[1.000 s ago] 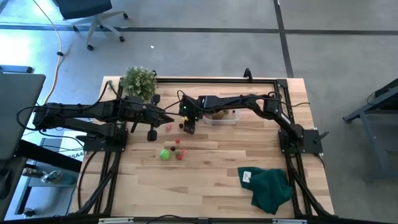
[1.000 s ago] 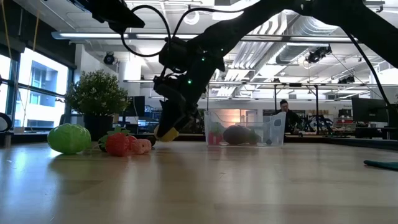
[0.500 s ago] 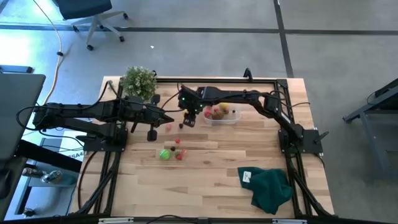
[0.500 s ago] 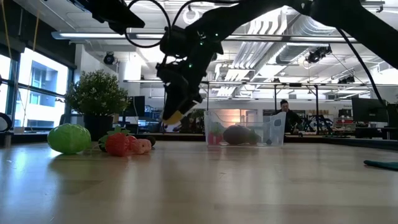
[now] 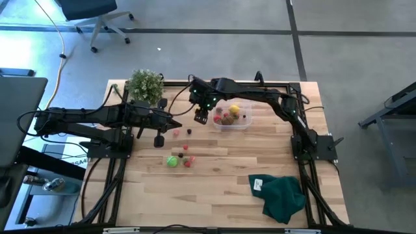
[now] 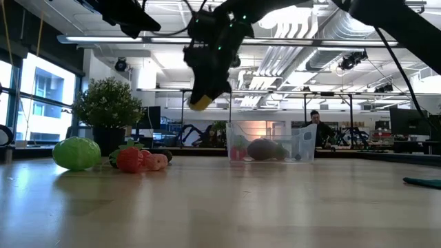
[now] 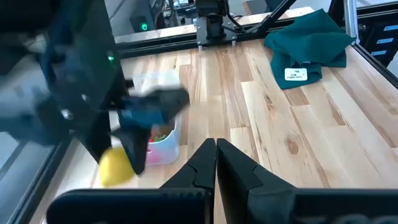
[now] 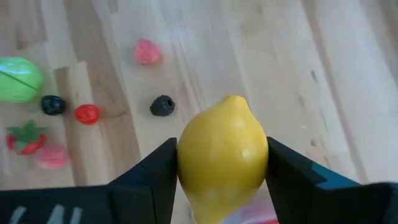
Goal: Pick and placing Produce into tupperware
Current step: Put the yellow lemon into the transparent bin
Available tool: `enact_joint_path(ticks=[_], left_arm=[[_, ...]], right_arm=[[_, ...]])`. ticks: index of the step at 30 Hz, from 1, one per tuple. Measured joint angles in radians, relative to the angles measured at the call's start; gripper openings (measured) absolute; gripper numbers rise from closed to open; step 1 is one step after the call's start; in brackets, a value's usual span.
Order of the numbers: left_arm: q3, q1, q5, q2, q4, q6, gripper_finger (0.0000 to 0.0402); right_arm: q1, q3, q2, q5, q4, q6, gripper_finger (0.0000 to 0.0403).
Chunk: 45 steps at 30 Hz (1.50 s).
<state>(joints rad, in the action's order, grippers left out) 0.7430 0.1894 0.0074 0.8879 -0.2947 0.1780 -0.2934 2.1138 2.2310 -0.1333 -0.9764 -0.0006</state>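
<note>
Produce was partly packed: several pieces lay in the clear tupperware [image 5: 232, 119], the right hand [image 8: 222, 163] held a yellow lemon [image 8: 222, 153] raised just beside it, and others [image 5: 179, 158] remained on the surface [image 5: 221, 188]. The left hand [image 7: 216, 163] waited closed, empty.

Right gripper [image 8: 222, 163] is raised off the table just beside the tupperware [image 5: 231, 117], on its plant-facing side; the arm reaches across from its base past the tub. Its two fingers [image 8: 149, 174] clamp a yellow lemon [image 8: 222, 155] between them. Left gripper [image 7: 216, 160] waits high, further out on that same side, fingers pressed together, holding nothing.
</note>
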Motion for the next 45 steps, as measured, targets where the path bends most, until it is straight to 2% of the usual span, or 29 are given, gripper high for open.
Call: enact_joint_path(ticks=[17, 34, 45], left_arm=[[0.0, 0.0, 0.0, 0.0, 0.0, 0.0, 0.0005], [0.0, 0.0, 0.0, 0.0, 0.0, 0.0, 0.0005], [0.0, 0.0, 0.0, 0.0, 0.0, 0.0, 0.0005]], right_arm=[[-0.042, -0.001, -0.112, 0.039, -0.17, 0.028, 0.0175], [-0.032, -0.002, -0.114, 0.05, -0.247, 0.08, 0.0175], [-0.001, -0.002, -0.112, 0.065, -0.223, 0.109, 0.0175]])
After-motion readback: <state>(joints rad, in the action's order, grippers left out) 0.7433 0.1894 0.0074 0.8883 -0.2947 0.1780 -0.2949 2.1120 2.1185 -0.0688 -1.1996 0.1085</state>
